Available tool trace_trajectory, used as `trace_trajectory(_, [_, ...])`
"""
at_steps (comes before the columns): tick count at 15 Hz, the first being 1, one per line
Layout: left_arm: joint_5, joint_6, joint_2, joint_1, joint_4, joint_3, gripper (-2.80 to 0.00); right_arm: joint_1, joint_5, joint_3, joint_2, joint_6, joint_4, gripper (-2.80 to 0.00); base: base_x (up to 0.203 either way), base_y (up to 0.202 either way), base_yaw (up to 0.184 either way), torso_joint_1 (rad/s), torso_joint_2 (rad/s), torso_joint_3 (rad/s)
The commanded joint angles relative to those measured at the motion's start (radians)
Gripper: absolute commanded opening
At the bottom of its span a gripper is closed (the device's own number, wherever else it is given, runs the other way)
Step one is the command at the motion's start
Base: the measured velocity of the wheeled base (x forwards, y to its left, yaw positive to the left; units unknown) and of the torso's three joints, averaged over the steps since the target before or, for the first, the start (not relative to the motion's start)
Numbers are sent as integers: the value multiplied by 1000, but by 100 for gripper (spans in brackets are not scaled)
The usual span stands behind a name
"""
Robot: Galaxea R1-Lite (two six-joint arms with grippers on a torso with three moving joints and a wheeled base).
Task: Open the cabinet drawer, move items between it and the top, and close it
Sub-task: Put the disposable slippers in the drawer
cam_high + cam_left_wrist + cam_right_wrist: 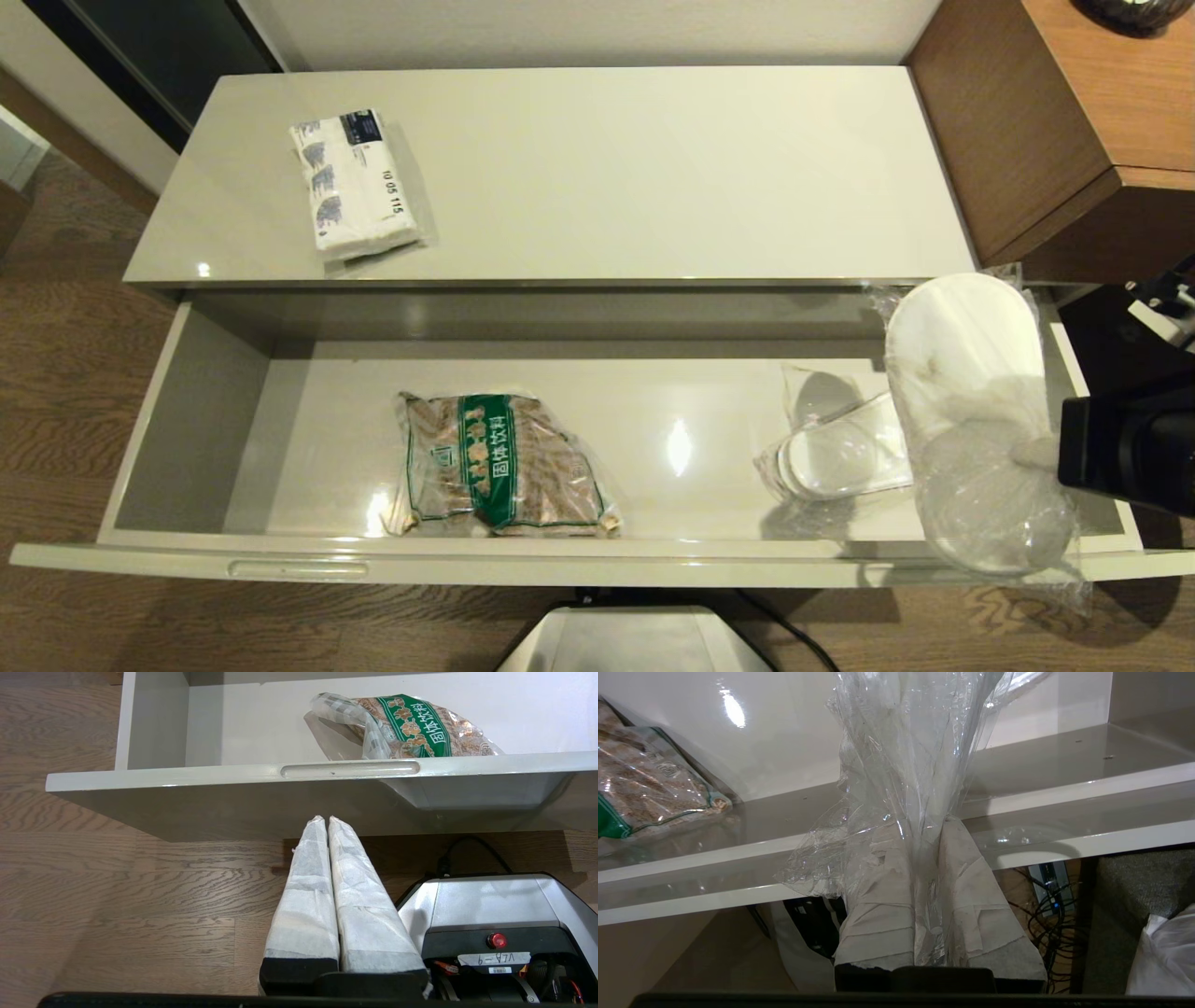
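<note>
The cabinet drawer (187,439) stands fully pulled out; right gripper (924,833) is clamped on the clear film of a slipper pair (971,373), lifted above the drawer's right end (second pair (836,457) lies inside); tissue pack (355,182) on the top (653,168), far left; left gripper (325,820) pressed together, below the drawer front.

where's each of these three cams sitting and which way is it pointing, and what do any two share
Head view: on the robot's head, looking forward and down on the top and the open cabinet drawer; the right arm shows at the right edge, lifting the held slippers.
Left wrist view: behind the shut left pincer, low before the drawer front, facing it.
Right wrist view: behind the right pincer, shut on the slippers' clear film, facing the drawer.
Shared: all three show the brown packet in the drawer.
</note>
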Motion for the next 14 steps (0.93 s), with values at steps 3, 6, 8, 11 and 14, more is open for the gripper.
trace_trajectory(3, [0, 0, 1, 1, 0, 2, -280, -1, -14, 45, 75, 14, -104, -280, 0, 0, 0, 0, 0, 0])
trace_trajectory(6, [0, 0, 1, 1, 0, 2, -280, 1, -101, 6, 155, 88, -130, -280, 0, 0, 0, 0, 0, 0])
trace_trajectory(8, [0, 0, 1, 1, 0, 0, -280, 0, -64, -1, 182, 73, -160, -280, 0, 0, 0, 0, 0, 0])
trace_trajectory(11, [0, 0, 1, 1, 0, 2, -280, -1, -63, -16, 266, 24, -252, -280, 0, 0, 0, 0, 0, 0])
trace_trajectory(14, [0, 0, 1, 1, 0, 2, -280, -1, -54, -46, 310, 7, -266, -280, 0, 0, 0, 0, 0, 0])
